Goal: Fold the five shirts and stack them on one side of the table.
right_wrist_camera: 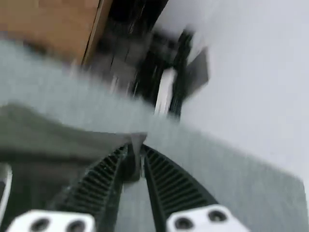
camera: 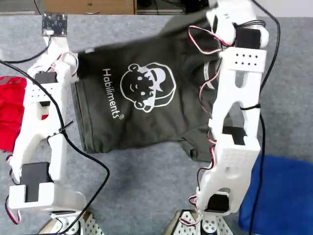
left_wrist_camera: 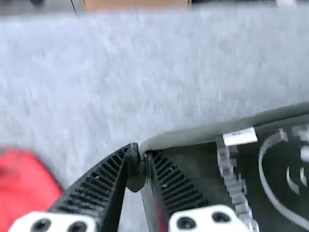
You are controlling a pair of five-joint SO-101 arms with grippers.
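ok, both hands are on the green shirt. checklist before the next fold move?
1. Left hand pinching the green shirt at its edge: ok.
2. Right hand pinching the shirt's edge: ok.
3. Green shirt lying flat: not ok, it is bunched beside the right arm.
4. Red shirt apart from it: ok.
5. Blue shirt apart from it: cannot tell, the right arm covers the gap.

Printed shirt: lay spread on the desk, between the two arms.
Left tool: pinched its far left corner.
Right tool: pinched its far right corner.
Second shirt: at the desk's left edge, outside the left arm.
Cloth: near right corner.
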